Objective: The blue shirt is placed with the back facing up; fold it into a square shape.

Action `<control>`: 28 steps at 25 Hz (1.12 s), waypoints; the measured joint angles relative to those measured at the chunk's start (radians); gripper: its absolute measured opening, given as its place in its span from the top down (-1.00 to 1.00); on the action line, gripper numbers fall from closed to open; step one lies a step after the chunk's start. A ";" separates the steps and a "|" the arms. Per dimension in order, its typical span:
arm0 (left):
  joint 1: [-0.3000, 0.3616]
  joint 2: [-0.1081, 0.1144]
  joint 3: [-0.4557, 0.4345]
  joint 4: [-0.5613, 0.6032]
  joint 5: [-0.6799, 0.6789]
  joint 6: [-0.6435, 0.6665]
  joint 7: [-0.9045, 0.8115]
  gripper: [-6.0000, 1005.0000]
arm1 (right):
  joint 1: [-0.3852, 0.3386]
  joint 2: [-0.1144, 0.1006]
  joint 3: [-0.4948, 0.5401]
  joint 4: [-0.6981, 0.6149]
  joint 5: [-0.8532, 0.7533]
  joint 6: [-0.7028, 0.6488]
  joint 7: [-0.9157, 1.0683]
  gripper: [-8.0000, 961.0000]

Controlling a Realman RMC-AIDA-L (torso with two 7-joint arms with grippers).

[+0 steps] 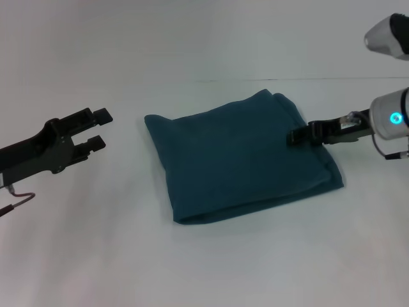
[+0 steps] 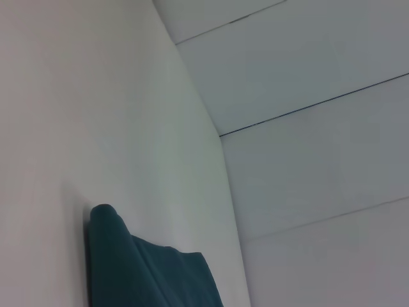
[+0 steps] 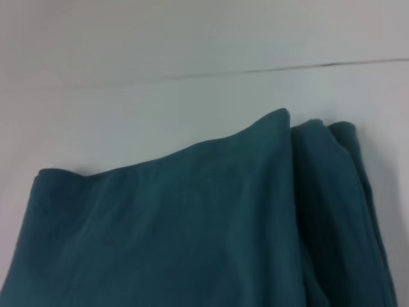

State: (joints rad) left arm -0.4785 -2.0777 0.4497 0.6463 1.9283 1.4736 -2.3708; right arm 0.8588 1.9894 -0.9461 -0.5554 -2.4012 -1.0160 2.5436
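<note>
The blue shirt (image 1: 236, 153) lies folded into a rough square in the middle of the white table (image 1: 192, 268), with layered edges along its right side. My left gripper (image 1: 102, 128) is open and empty, a short way left of the shirt's left edge and apart from it. My right gripper (image 1: 298, 136) hovers over the shirt's right edge, pointing left. A corner of the shirt (image 2: 147, 275) shows in the left wrist view. The right wrist view shows the shirt's far edge and stacked folds (image 3: 192, 224) from close by.
The white table spreads on all sides of the shirt. A thin dark seam line (image 1: 307, 79) runs across the far side. A white part of the right arm (image 1: 390, 35) shows at the top right.
</note>
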 joint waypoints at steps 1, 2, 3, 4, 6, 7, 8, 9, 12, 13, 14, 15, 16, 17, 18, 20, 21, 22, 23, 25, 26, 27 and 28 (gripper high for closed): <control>-0.001 0.000 0.000 0.000 0.000 -0.002 0.000 -0.56 | 0.005 0.002 -0.002 0.013 0.000 0.010 -0.002 -0.40; -0.002 0.000 0.000 0.000 0.000 -0.003 0.000 -0.56 | 0.009 0.004 -0.005 0.022 -0.001 0.021 -0.003 -0.40; -0.003 0.001 0.000 -0.001 0.000 -0.004 0.000 -0.56 | 0.010 0.005 -0.008 0.029 -0.001 0.030 -0.003 -0.40; -0.003 0.002 0.000 -0.001 0.000 -0.004 0.000 -0.56 | 0.011 0.005 -0.011 0.033 -0.001 0.039 -0.002 -0.40; -0.003 0.004 0.000 -0.001 0.000 -0.005 0.000 -0.56 | 0.005 0.006 -0.013 0.032 -0.001 0.052 0.002 -0.40; -0.003 0.004 0.000 -0.001 0.000 -0.006 0.001 -0.56 | 0.000 0.005 -0.010 0.027 -0.001 0.055 0.003 -0.40; -0.003 0.004 0.000 -0.001 0.000 -0.007 0.001 -0.56 | -0.003 0.005 -0.008 0.022 0.000 0.057 0.004 -0.40; -0.003 0.004 0.000 -0.002 0.000 -0.009 0.001 -0.56 | -0.005 0.004 -0.005 0.018 0.001 0.058 0.004 -0.40; -0.003 0.004 0.000 -0.003 0.000 -0.013 0.001 -0.56 | -0.006 0.000 0.000 0.012 0.006 0.059 0.004 -0.40; -0.003 0.004 0.000 -0.004 0.000 -0.014 0.001 -0.56 | -0.004 0.000 0.000 0.014 0.007 0.059 0.002 -0.40; -0.004 0.004 0.000 -0.004 0.000 -0.014 0.001 -0.56 | 0.000 0.001 0.000 0.017 0.007 0.059 0.000 -0.40; -0.004 0.004 0.000 -0.004 0.000 -0.015 0.001 -0.56 | 0.003 0.003 0.000 0.020 0.007 0.060 -0.002 -0.40; -0.005 0.004 0.000 -0.004 0.000 -0.016 0.001 -0.56 | 0.006 0.005 -0.001 0.023 0.007 0.060 -0.003 -0.40; -0.005 0.004 0.000 -0.004 0.000 -0.017 0.001 -0.56 | 0.009 0.007 -0.002 0.024 0.008 0.061 -0.004 -0.40; -0.005 0.004 0.000 -0.004 0.000 -0.017 0.001 -0.56 | 0.011 0.008 -0.003 0.024 0.007 0.063 -0.003 -0.40; -0.005 0.004 0.000 -0.004 0.000 -0.017 0.001 -0.56 | 0.014 0.011 -0.004 0.028 0.005 0.069 0.001 -0.40; -0.005 0.004 0.000 -0.004 0.000 -0.017 0.001 -0.56 | 0.016 0.012 -0.005 0.032 0.004 0.072 0.002 -0.40; -0.005 0.004 0.000 -0.004 0.000 -0.017 0.001 -0.56 | 0.017 0.012 -0.007 0.037 0.002 0.077 0.003 -0.40; -0.005 0.005 0.000 -0.004 0.000 -0.017 0.001 -0.56 | 0.018 0.012 -0.007 0.042 0.002 0.082 0.003 -0.40; -0.005 0.005 0.000 -0.004 0.000 -0.017 0.001 -0.56 | 0.018 0.014 -0.008 0.049 0.001 0.088 0.003 -0.40; -0.005 0.005 0.000 -0.004 0.000 -0.017 0.001 -0.56 | 0.019 0.015 -0.008 0.051 0.001 0.089 0.003 -0.40; -0.005 0.005 0.000 -0.004 0.000 -0.017 0.001 -0.56 | 0.019 0.017 -0.008 0.051 0.001 0.090 0.003 -0.40; -0.005 0.005 0.000 -0.004 0.000 -0.017 0.001 -0.56 | 0.019 0.019 -0.008 0.052 0.001 0.090 0.002 -0.40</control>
State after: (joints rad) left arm -0.4832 -2.0725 0.4494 0.6428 1.9283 1.4565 -2.3700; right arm 0.8776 2.0086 -0.9542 -0.5038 -2.4002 -0.9261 2.5455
